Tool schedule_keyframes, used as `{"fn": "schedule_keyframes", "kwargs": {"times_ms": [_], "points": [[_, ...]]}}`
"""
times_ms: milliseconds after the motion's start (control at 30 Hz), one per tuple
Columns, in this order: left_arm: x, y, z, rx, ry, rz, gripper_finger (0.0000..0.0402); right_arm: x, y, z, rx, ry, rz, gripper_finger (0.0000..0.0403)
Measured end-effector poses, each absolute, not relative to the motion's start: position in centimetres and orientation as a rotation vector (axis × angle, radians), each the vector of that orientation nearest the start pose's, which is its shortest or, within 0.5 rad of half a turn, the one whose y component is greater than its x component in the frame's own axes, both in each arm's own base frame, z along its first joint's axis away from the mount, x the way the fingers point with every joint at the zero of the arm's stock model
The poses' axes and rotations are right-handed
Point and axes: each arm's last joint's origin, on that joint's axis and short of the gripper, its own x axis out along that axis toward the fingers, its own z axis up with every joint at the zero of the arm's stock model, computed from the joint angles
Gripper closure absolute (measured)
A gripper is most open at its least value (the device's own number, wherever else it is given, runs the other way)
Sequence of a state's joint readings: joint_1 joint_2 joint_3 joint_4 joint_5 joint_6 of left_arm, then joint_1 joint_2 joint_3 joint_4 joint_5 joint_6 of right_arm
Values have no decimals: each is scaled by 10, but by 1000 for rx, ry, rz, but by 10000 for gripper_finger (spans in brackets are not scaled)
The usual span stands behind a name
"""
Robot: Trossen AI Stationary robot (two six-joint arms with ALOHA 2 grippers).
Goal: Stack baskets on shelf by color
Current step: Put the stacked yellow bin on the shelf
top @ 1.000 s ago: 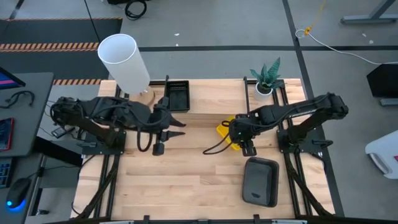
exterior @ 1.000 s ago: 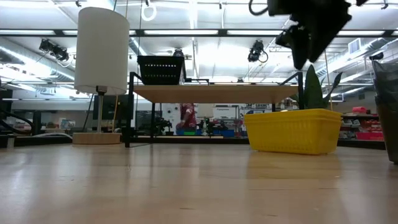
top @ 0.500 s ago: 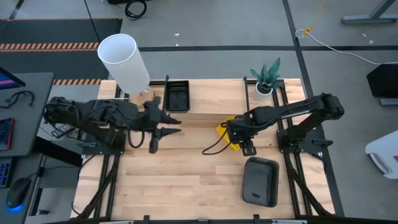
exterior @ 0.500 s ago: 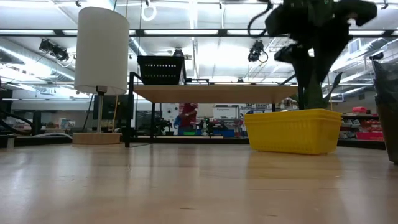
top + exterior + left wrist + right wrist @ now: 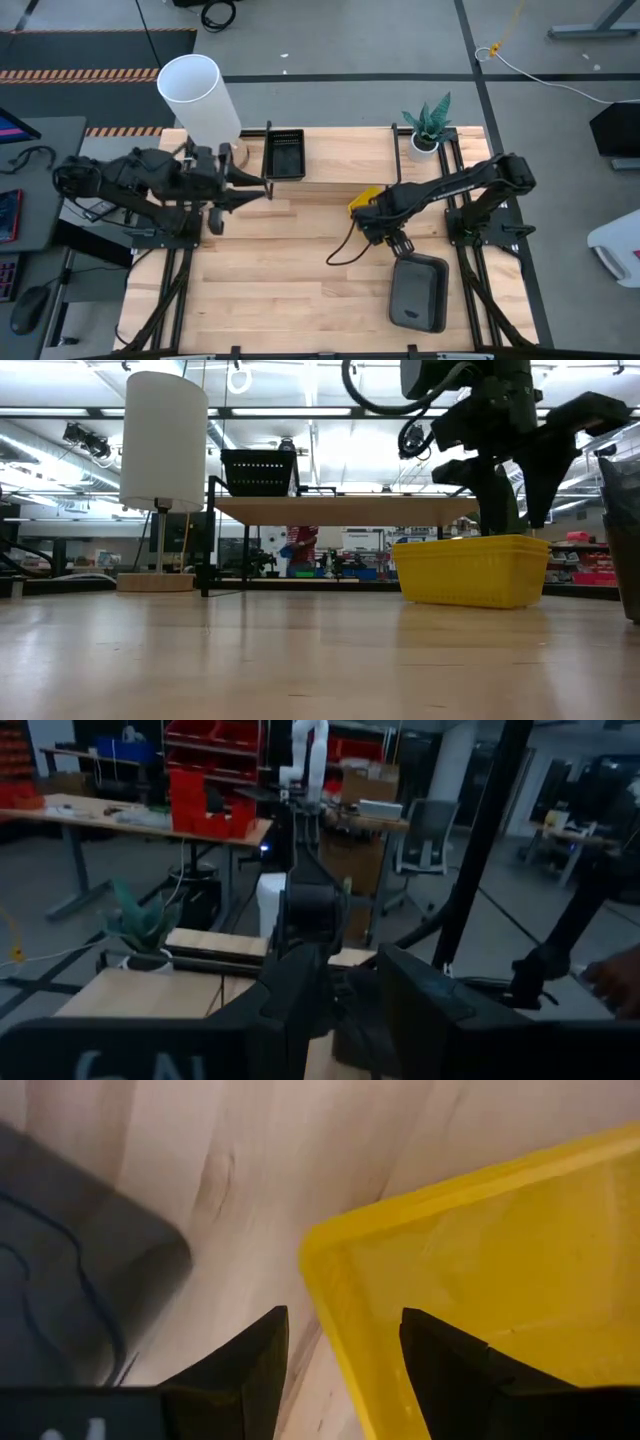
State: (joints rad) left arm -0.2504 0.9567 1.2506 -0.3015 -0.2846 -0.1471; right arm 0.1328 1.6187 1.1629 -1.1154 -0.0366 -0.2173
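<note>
Right wrist view: my right tool (image 5: 340, 1345), fingers parted, empty, straddles the yellow basket (image 5: 500, 1290) rim on the counter (image 5: 240, 1160). Step: grasping. Next, I close, lift toward shelf (image 5: 345, 510).

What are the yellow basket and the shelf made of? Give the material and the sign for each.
Yellow basket: looks like moulded plastic, a uniform bright colour with fine ribbed walls and a smooth rim. Shelf: light plank top with visible grain, probably wood, on thin black legs, likely metal.
</note>
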Motion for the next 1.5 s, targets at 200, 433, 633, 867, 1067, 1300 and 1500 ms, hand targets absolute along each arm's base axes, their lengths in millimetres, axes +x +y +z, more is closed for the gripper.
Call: {"fn": "schedule_keyframes", "kwargs": {"times_ms": [200,433,633,867,1067,1300,1500], "points": [[165,-34,443,-169,-12,35,285,283,40,209,-286,1518,341,205],[160,-32,441,-183,-5,38,285,280,40,194,-271,1537,359,205],[156,-31,443,-192,-18,37,285,276,39,183,-286,1545,365,206],[154,-31,444,-218,-25,35,285,274,39,177,-289,1523,400,220],[154,-31,444,-231,-25,35,285,275,39,176,-296,1509,406,248],[154,-31,444,-236,-25,35,285,275,39,176,-284,1509,412,297],[154,-31,444,-238,-25,35,285,275,39,178,-293,1527,397,355]]}}
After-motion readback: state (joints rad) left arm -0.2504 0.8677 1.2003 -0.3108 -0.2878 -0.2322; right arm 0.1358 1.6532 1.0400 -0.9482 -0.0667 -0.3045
